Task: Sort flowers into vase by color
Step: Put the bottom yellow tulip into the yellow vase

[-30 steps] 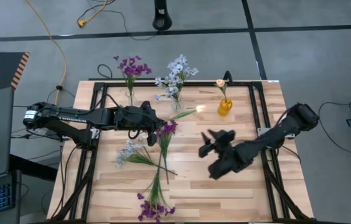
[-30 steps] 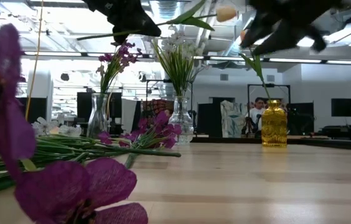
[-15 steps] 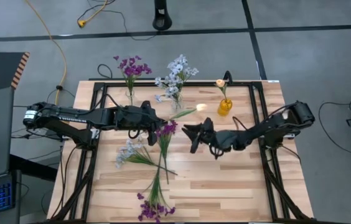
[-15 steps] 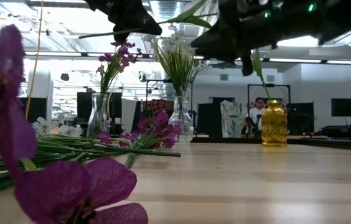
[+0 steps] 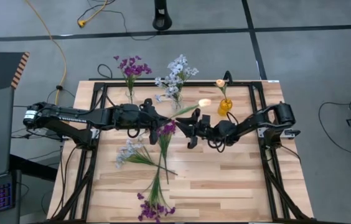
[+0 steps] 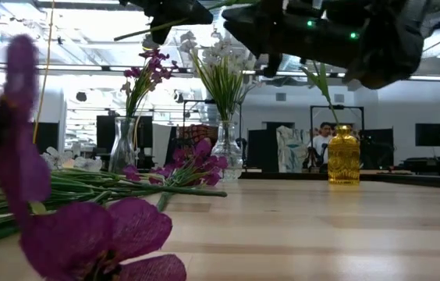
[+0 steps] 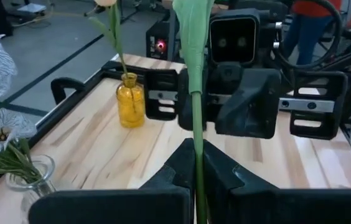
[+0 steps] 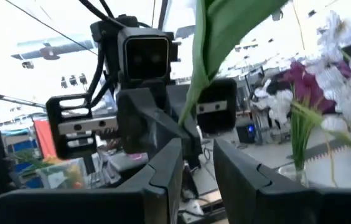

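I have the left hand [image 5: 155, 122] clamped tight on the green stem of a peach-cream bud sprig [image 5: 191, 108], holding it up in the air over the middle of the counter [image 5: 238, 180], with the bud pointing toward the yellow vase [image 5: 224, 107]. I judge this a handover: the left arm cannot comfortably reach that vase on the far right side, so I am offering the stem across. The right hand [image 5: 188, 132] faces the left one, just beside it, and from its wrist camera the stem runs down to the left hand's fingertips, beyond its own two fingers [image 8: 163, 180]; they stand part way apart and do not yet pinch the stem. The yellow vase already holds one peach bud, so it is the fitting home for this sprig. The purple flowers in their clear vase [image 5: 130, 67] and the pale blue-white ones in theirs [image 5: 176, 78] stand at the back edge. More purple and pale sprigs [image 5: 154, 163] lie loose on the counter toward the front left, not yet sorted.
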Robot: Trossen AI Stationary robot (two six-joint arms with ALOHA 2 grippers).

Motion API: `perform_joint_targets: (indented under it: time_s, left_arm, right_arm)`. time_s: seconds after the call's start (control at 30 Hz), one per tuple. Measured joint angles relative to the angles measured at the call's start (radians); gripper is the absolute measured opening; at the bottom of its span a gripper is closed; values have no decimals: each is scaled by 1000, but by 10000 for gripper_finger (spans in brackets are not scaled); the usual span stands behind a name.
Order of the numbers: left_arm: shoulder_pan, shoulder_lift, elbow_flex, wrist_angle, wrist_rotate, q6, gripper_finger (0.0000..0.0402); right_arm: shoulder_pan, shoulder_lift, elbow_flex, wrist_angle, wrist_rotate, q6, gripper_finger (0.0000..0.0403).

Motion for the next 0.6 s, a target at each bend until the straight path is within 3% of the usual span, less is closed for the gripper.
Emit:
perform_joint_targets:
  time_s: [0.3,0.6]
  left_arm:
    - [-9,0,0,10,38,27,0]
    - [-23,0,0,10,43,48,0]
  right_arm:
    - [-5,1,90,-13,-38,-160,118]
    - [-5,1,109,-36,-38,-170,118]
